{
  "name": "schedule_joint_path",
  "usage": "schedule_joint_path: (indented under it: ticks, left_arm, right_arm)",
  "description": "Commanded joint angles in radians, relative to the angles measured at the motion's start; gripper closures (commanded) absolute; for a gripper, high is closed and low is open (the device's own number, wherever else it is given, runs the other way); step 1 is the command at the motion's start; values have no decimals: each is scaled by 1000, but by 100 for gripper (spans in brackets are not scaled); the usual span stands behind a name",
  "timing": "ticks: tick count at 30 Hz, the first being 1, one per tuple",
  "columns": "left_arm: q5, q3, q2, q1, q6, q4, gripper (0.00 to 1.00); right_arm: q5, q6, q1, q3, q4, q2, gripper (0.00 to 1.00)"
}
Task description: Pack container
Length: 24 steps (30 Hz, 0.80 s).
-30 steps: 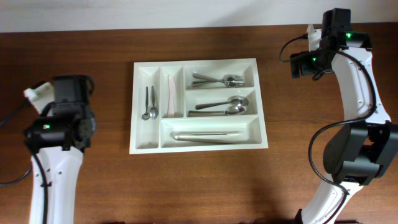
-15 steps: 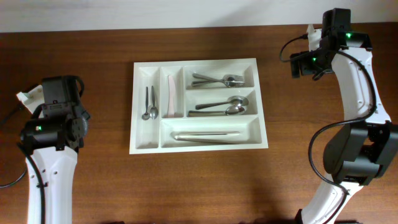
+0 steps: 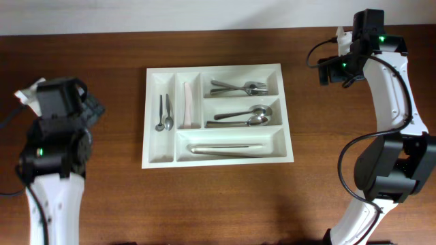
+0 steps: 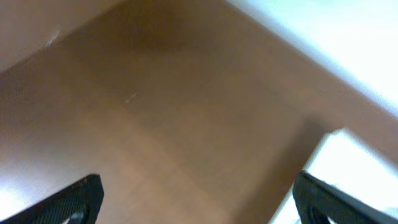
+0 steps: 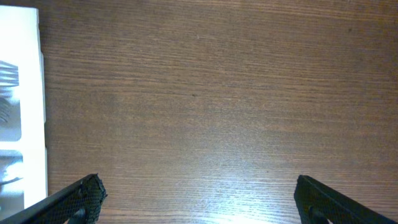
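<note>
The white cutlery tray [image 3: 218, 161] lies in the middle of the table. Its two narrow compartments hold small spoons [image 3: 163, 113] and a pale pink utensil [image 3: 187, 103]. The right compartments hold forks [image 3: 238, 87] and spoons [image 3: 246, 117], and the long front one holds a long metal utensil [image 3: 225, 148]. My left gripper [image 3: 92, 109] is open and empty, left of the tray and apart from it; its fingers are spread wide over bare wood in the left wrist view [image 4: 199, 202]. My right gripper [image 3: 332, 70] is open and empty beyond the tray's far right corner, also seen in the right wrist view [image 5: 199, 202].
The brown wooden table [image 3: 225, 204] meets a white wall [image 3: 204, 13] along its far edge. The tray's right edge [image 5: 25, 93] shows at the left of the right wrist view. A blurred white tray corner [image 4: 364, 168] shows at the right of the left wrist view.
My left arm has moved toward the table's far edge, and its wrist has turned. The right arm and the tray's contents have not moved.
</note>
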Motion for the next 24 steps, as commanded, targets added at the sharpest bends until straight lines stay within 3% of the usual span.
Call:
schedule_joint_path:
  ticks: [1, 5, 11, 17, 24]
  left_arm:
    - [72, -6, -134, -46, 171, 147, 1]
    - [74, -68, -258, -75, 287, 208, 1]
    - [183, -368, -516, -76, 286, 266, 1]
    - [287, -802, -824, -87, 286, 485, 1]
    - [313, -964, -996, -87, 288, 479, 1]
  right_arm:
    - [1, -7, 4, 3, 0, -20, 1]
    - [1, -7, 4, 3, 0, -20, 1]
    - [1, -7, 4, 3, 0, -20, 1]
    - [1, -7, 4, 3, 0, -20, 1]
    - [1, -7, 4, 3, 0, -20, 1]
